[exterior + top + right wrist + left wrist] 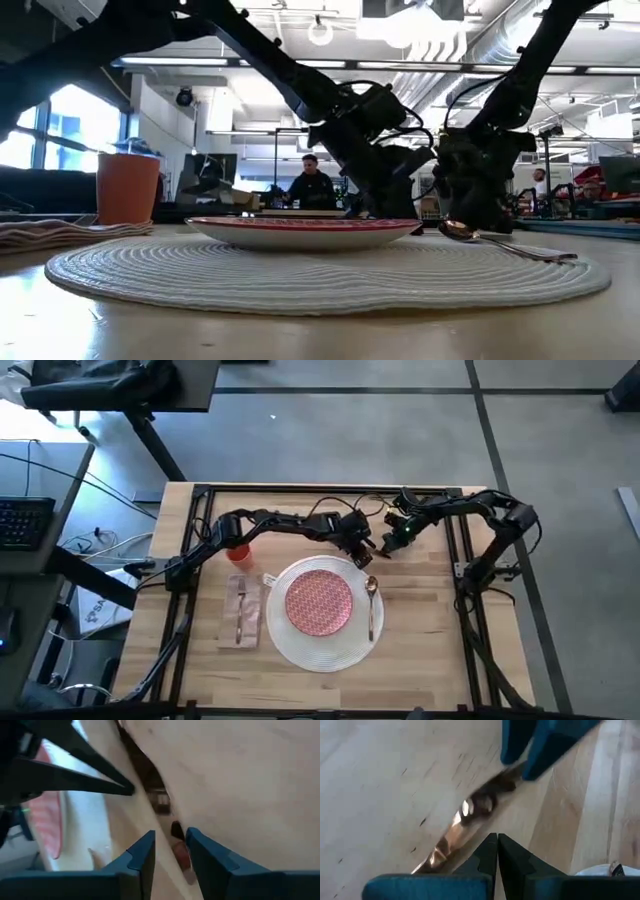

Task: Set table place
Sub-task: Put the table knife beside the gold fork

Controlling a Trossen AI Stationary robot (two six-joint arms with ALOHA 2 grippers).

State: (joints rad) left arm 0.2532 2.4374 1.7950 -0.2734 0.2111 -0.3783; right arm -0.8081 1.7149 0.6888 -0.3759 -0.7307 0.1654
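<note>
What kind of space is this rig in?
Likely a robotics lab or open workshop: exposed ceiling ducts and strip lights, a person seated at benches behind the table, and a desk with a keyboard beside it.

**Camera setup, four views**

High cam looked straight down on the whole table [420, 650], both arms in shot, floor around it. Low cam sat at tabletop height, close to the placemat [320, 275], facing level across it into the room behind. Each wrist cam looked past its own fingers, very close to the wood. High and low shared the plate [319, 601] and placemat; both wrist views shared bare wood just beside the placemat.
</note>
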